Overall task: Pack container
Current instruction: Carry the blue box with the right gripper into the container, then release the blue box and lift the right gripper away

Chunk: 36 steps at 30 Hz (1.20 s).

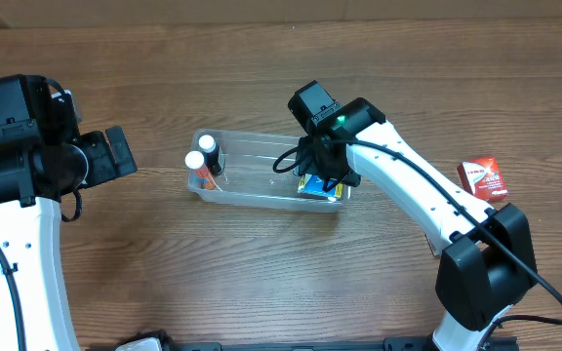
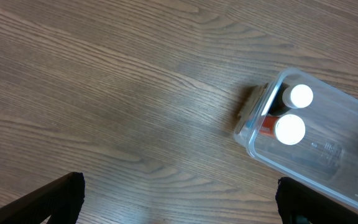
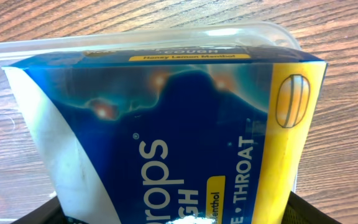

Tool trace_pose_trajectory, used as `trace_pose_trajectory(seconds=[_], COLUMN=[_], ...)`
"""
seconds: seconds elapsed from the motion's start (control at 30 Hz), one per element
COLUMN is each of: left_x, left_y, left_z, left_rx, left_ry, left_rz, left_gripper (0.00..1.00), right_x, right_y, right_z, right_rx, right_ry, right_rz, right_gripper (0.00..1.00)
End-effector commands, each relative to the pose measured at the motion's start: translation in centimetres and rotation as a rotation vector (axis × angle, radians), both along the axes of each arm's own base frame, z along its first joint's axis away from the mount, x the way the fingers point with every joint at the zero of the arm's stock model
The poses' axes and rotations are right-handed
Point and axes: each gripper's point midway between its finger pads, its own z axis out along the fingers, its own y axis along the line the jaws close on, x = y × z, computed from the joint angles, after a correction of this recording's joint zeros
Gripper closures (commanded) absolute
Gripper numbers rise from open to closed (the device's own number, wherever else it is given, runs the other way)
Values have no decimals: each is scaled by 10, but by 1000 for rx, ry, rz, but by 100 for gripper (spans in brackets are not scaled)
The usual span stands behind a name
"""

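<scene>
The clear plastic container [image 1: 252, 166] lies mid-table, with two white-capped bottles [image 1: 203, 156] at its left end. My right gripper [image 1: 322, 175] is shut on a blue and yellow cough drops box [image 3: 166, 124] and holds it inside the container's right end [image 3: 135, 40]. My left gripper [image 2: 179, 202] is open and empty over bare wood left of the container [image 2: 316, 143], where both bottle caps [image 2: 291, 115] show.
A small red box [image 1: 482, 178] lies on the table to the right of the container, beside my right arm. The wooden table [image 1: 261, 273] stretches in front of the container.
</scene>
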Motion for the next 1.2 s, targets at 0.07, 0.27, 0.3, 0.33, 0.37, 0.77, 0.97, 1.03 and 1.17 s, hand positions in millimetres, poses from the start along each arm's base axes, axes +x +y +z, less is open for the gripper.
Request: trace_pose_trajectory(seconds=[0.07, 0.27, 0.3, 0.33, 0.37, 0.77, 0.97, 1.03, 1.17], left_x=[0, 0, 0, 0, 0, 0, 0, 0, 0], left_y=[-1, -1, -1, -1, -1, -1, -1, -1, -1], left_z=[-1, -1, -1, -1, -1, -1, -1, -1, -1], left_rx=[-9, -9, -9, -9, -9, -9, -9, -9, -9], left_ry=[2, 2, 2, 2, 2, 2, 2, 2, 2], left_rz=[-1, -1, -1, -1, -1, -1, -1, -1, -1], left_gripper=[0, 0, 0, 0, 0, 0, 0, 0, 0], right_x=[-11, -15, -14, -13, -12, -11, 0, 5, 12], right_y=[-10, -13, -12, -12, -11, -11, -11, -8, -12], right_z=[-20, -41, -41, -41, -41, -40, -23, -5, 61], right_rx=[-35, -42, -38, -35, -34, -37, -55, -48, -58], right_ry=[32, 38, 31, 28, 26, 19, -22, -42, -140], right_rz=[-10, -6, -6, -6, -6, 0, 22, 40, 39], right_gripper=[41, 40, 40, 40, 40, 4, 6, 7, 4])
